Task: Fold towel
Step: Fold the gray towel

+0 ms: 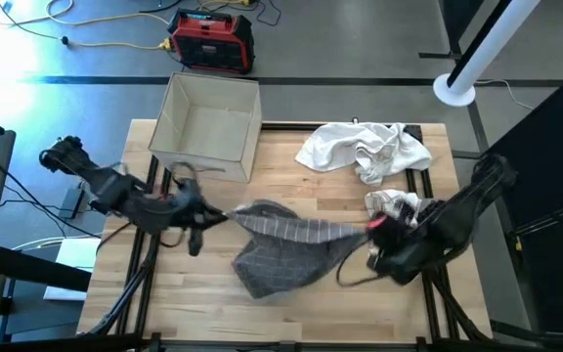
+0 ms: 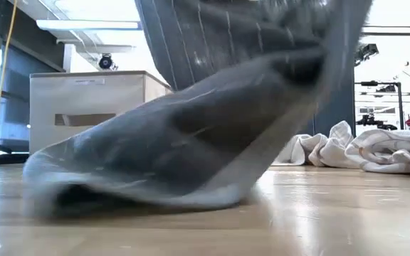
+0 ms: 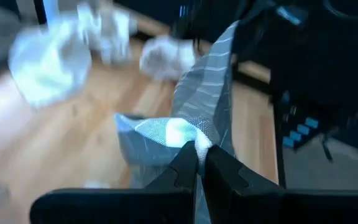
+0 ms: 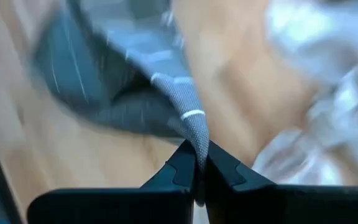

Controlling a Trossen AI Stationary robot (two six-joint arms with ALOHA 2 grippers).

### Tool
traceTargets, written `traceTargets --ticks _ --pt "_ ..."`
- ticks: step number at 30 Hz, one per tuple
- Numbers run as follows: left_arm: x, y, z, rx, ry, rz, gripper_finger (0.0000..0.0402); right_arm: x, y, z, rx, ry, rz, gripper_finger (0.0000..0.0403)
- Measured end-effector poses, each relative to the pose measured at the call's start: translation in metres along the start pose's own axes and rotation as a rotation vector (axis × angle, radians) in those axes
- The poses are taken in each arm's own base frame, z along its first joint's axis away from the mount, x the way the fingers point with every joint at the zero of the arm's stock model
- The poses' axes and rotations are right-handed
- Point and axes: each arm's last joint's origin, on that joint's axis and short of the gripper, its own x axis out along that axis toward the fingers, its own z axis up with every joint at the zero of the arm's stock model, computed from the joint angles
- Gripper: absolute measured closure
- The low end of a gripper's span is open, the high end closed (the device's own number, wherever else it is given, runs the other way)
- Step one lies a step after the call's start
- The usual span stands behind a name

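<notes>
The grey towel with thin pale stripes (image 1: 281, 244) hangs stretched above the middle of the light wooden counter (image 1: 291, 308), its top edge pulled into a line between the two arms, its lower part sagging and bunched onto the boards toward the near side. From the low view the cloth (image 2: 191, 135) drapes down out of the top of the frame and its bottom fold rests on the wood.

Left pincer (image 1: 206, 217) is at the towel's left corner, fingers pressed together on the fabric; the left wrist view shows the corner (image 3: 191, 134) rising straight out of the closed tips (image 3: 201, 163). Right pincer (image 1: 377, 227) is at the right corner, likewise clamped tight; in the right wrist view the woven edge (image 4: 188, 121) runs down into the pinched tips (image 4: 199, 163).

Room around it: bare wood lies open along the near edge and at the near left. On the far left an open beige cardboard box (image 1: 208, 125) stands at the counter's far edge, just beyond the left arm. On the far right a crumpled heap of white cloth (image 1: 365, 150) lies, well clear of the grey towel, and a smaller white bundle (image 1: 394, 203) sits just beside the right arm. Black frame rails (image 1: 420, 181) run along the counter's sides. On the floor beyond the box stands a red and black case (image 1: 213, 41).
</notes>
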Motion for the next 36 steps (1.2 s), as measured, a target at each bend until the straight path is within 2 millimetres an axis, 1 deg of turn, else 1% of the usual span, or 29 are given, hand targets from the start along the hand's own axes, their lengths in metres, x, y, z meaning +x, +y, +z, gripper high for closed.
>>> traceTargets --ticks 3,5,9,11,15,17,20,24,28,32,36 --pt "-0.021 0.001 0.019 0.003 -0.098 0.005 0.0398 -0.036 -0.017 0.025 0.013 -0.209 0.010 0.0402" --pt "-0.034 0.003 0.029 0.005 -0.149 0.008 0.0398 -0.055 -0.026 0.039 -0.025 -0.339 0.002 0.0402" --pt "-0.051 0.006 0.050 0.059 -0.239 0.056 0.0398 -0.088 -0.045 0.064 -0.015 -0.560 -0.052 0.0403" --pt "-0.058 0.007 0.059 0.097 -0.270 0.077 0.0398 -0.100 -0.054 0.071 -0.037 -0.620 -0.085 0.0403" --pt "-0.068 0.011 0.073 0.148 -0.322 0.155 0.0398 -0.116 -0.070 0.083 -0.071 -0.676 -0.152 0.0403" --pt "-0.073 0.013 0.079 0.145 -0.347 0.198 0.0398 -0.122 -0.079 0.087 -0.073 -0.689 -0.169 0.0403" --pt "-0.080 0.016 0.087 0.119 -0.372 0.210 0.0398 -0.127 -0.084 0.089 -0.073 -0.689 -0.152 0.0403" --pt "-0.085 0.014 0.093 0.125 -0.372 0.130 0.0398 -0.130 -0.082 0.090 -0.065 -0.678 -0.070 0.0403" --pt "-0.088 0.003 0.097 0.157 -0.405 0.051 0.0398 -0.136 -0.069 0.092 -0.087 -0.689 0.077 0.0403" --pt "-0.094 -0.018 0.106 0.204 -0.500 -0.076 0.0398 -0.149 -0.049 0.096 -0.152 -0.753 0.257 0.0403" --pt "-0.101 -0.046 0.104 0.258 -0.566 -0.202 0.0398 -0.166 -0.029 0.095 -0.227 -0.850 0.422 0.0403"
